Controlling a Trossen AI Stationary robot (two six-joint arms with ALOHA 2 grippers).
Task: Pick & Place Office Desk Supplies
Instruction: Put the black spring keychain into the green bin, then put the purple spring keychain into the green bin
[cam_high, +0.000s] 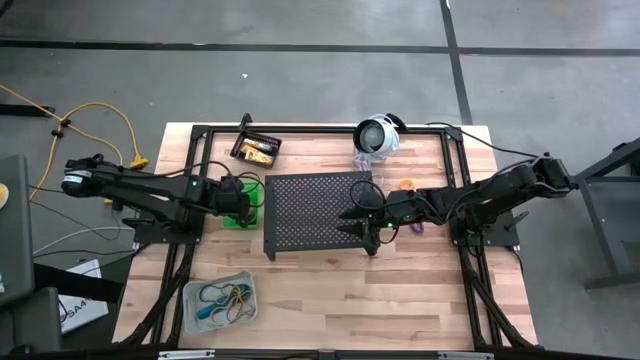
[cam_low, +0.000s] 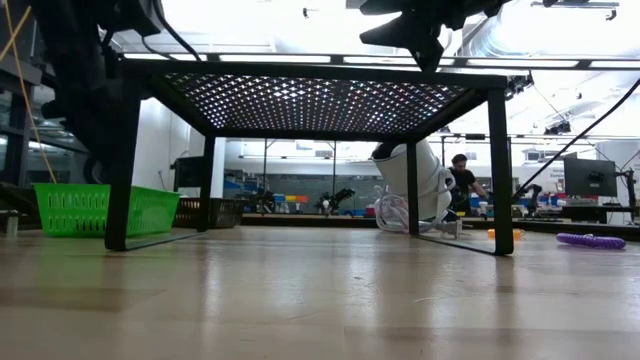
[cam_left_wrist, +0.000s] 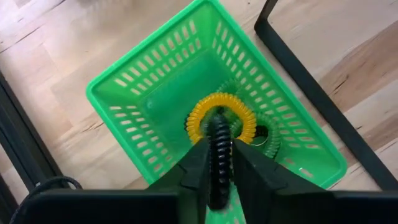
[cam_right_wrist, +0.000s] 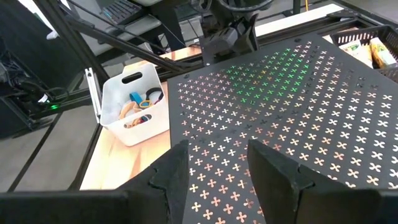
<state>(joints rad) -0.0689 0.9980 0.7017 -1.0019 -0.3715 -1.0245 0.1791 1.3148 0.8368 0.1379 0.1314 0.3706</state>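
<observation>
left gripper (cam_left_wrist: 217, 162) over the green bin (cam_left_wrist: 143, 93), pinching a black coil loop (cam_left_wrist: 219, 155)

i see a yellow loop (cam_left_wrist: 199, 112) lying in the bin; my right gripper (cam_right_wrist: 217, 163) is part open above the perforated stand (cam_high: 310, 205), purple loop (cam_low: 590, 240) beyond its leg.

Little legible text is showing in any view. A sheet of paper (cam_high: 75, 308) is lying on the floor left of the bench (cam_high: 330, 300) and is carrying dark print, only partly readable. No labels or brands are showing on bins, arms or stand.
</observation>
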